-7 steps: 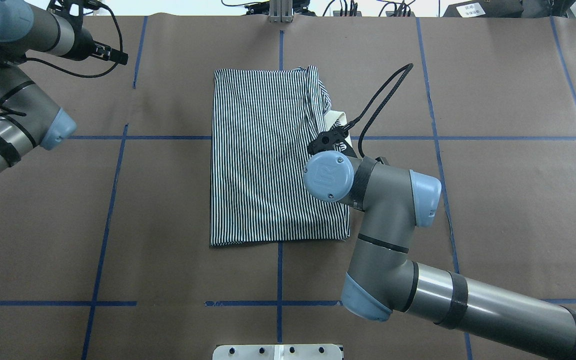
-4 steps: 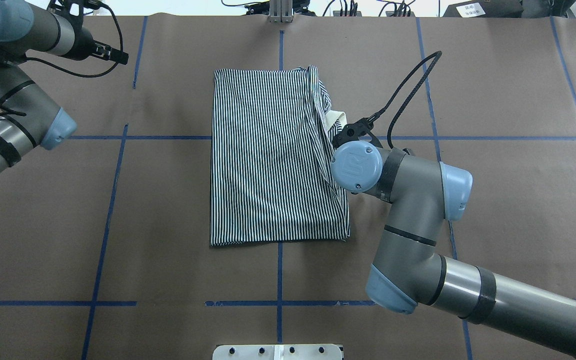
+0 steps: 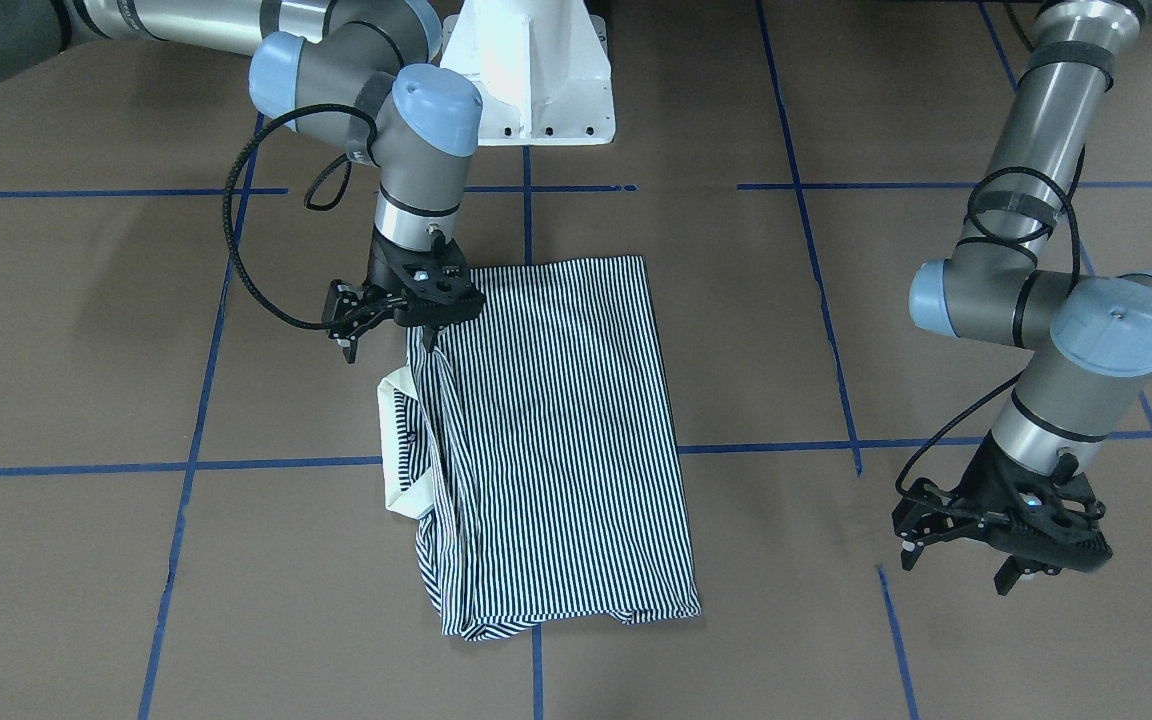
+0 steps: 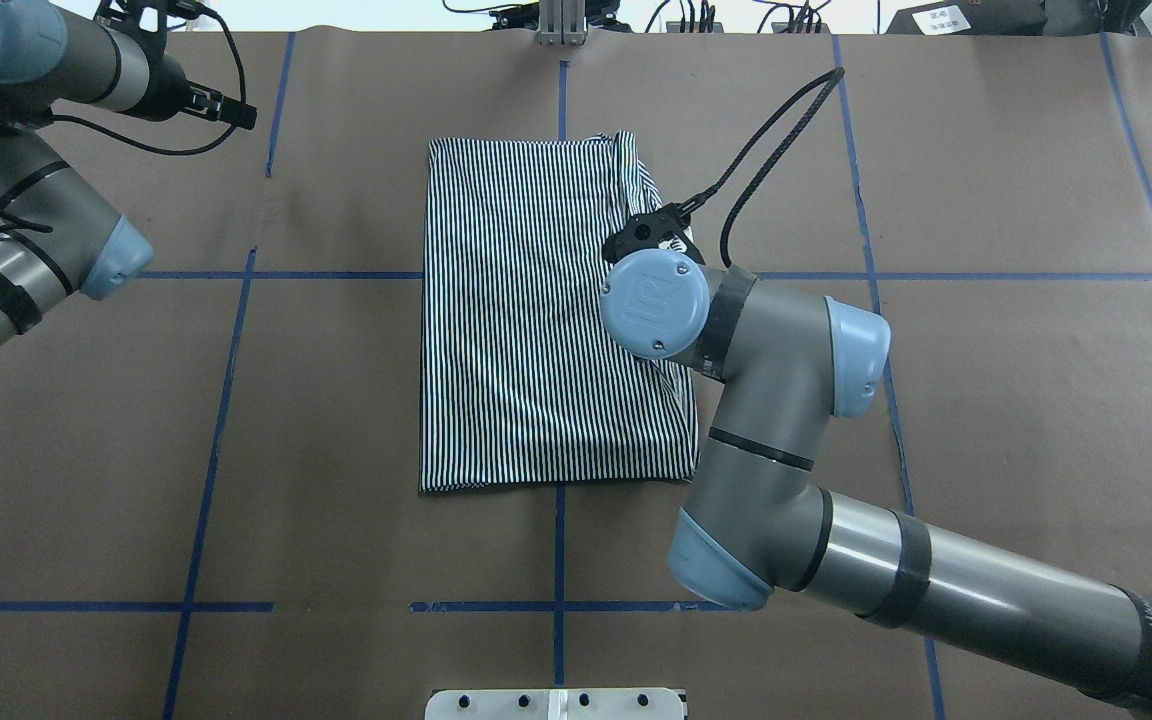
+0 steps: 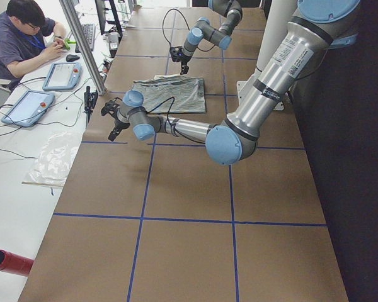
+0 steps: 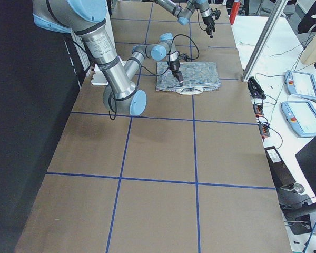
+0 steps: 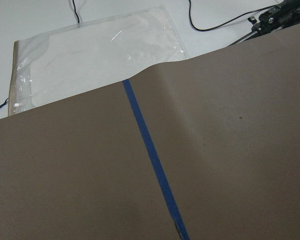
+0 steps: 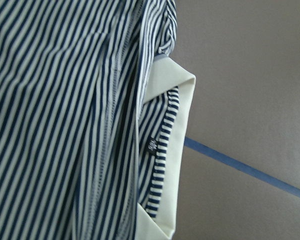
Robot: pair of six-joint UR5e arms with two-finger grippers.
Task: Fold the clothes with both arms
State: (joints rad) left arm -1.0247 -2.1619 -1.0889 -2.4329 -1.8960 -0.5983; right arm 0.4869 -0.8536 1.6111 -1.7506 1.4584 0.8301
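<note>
The striped polo shirt [image 3: 556, 430] lies folded into a long rectangle mid-table, also in the overhead view [image 4: 526, 320]. Its cream collar [image 3: 396, 440] sticks out on the robot's right side and shows in the right wrist view [image 8: 182, 115]. My right gripper [image 3: 420, 335] points down at that edge, near the end closer to the robot. It is open above a raised ridge of striped fabric. My left gripper [image 3: 1021, 575] hangs open and empty over bare table far to the shirt's other side, near the far edge.
The white pedestal base [image 3: 536, 90] stands at the robot's side of the table. Blue tape lines [image 4: 559, 560] cross the brown cover. A clear plastic bag [image 7: 95, 55] lies beyond the far table edge. An operator [image 5: 25, 38] sits there with tablets.
My right arm swung out to the right past the shirt's edge, then came back left and farther away, over the collar. The left arm and the shirt's body have not moved.
</note>
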